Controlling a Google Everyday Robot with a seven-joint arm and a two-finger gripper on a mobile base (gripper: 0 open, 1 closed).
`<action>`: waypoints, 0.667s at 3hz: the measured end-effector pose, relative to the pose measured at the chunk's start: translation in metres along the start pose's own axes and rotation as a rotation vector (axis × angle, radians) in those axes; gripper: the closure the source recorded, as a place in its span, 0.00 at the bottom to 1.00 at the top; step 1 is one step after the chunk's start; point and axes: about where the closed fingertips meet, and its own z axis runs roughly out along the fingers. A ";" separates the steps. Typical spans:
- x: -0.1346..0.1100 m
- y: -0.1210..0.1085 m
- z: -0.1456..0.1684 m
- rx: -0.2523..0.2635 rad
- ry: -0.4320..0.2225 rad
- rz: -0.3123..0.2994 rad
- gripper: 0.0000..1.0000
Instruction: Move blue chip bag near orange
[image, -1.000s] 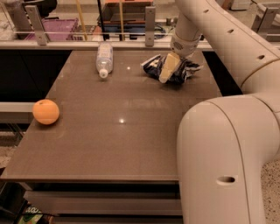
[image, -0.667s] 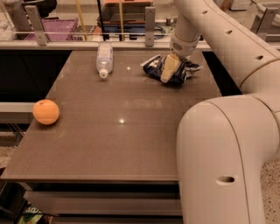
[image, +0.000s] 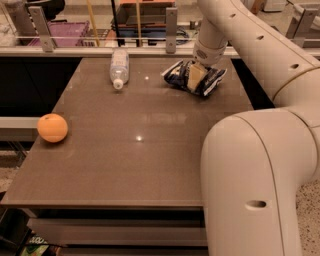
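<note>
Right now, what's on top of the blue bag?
The pincer is down on the middle of the bag, which lies on the table. The foil beneath the pincer is covered, but the fingers can be seen closing on the bag. Nothing else is on it.

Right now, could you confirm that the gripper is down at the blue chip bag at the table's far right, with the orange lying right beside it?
Not quite. The camera view shows the orange at the table's left edge, far from the blue chip bag. The gripper is indeed down at the bag, at the far right.
</note>
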 end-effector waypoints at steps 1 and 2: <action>-0.001 0.000 0.002 -0.001 0.000 -0.001 0.87; -0.003 0.000 -0.004 -0.004 0.000 -0.004 1.00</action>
